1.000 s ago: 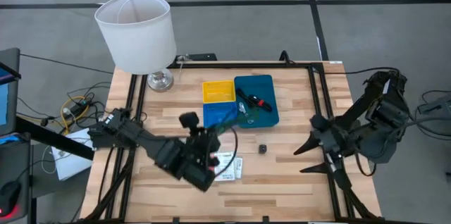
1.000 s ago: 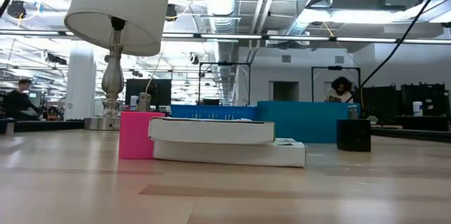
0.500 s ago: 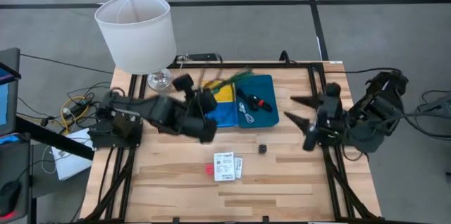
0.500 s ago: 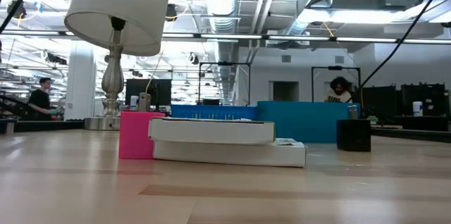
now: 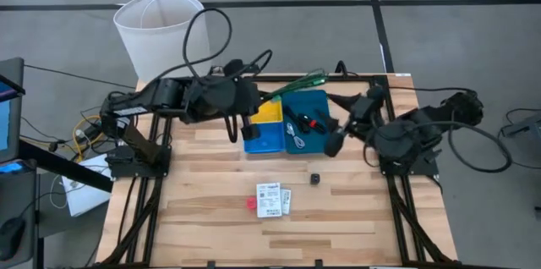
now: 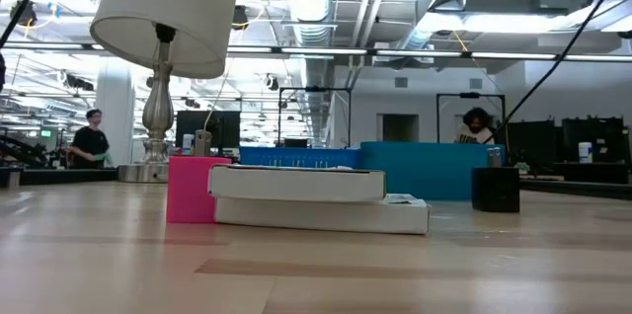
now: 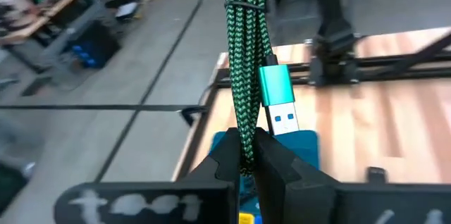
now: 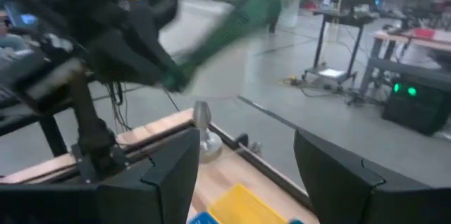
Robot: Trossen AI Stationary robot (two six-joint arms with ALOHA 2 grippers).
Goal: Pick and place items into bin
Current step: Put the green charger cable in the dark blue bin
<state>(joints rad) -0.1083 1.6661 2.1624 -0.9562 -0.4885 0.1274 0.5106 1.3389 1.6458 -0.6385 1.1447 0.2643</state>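
**Arm and gripper configuration**

The left arm is extended from the table's left edge toward the rear centre. The left gripper is raised above the table surface, with its fingers pressed tightly together on a green braided cable. The right arm is folded at the right side. The right gripper is directed toward the table's centre, with its fingers spread wide and nothing held between them.
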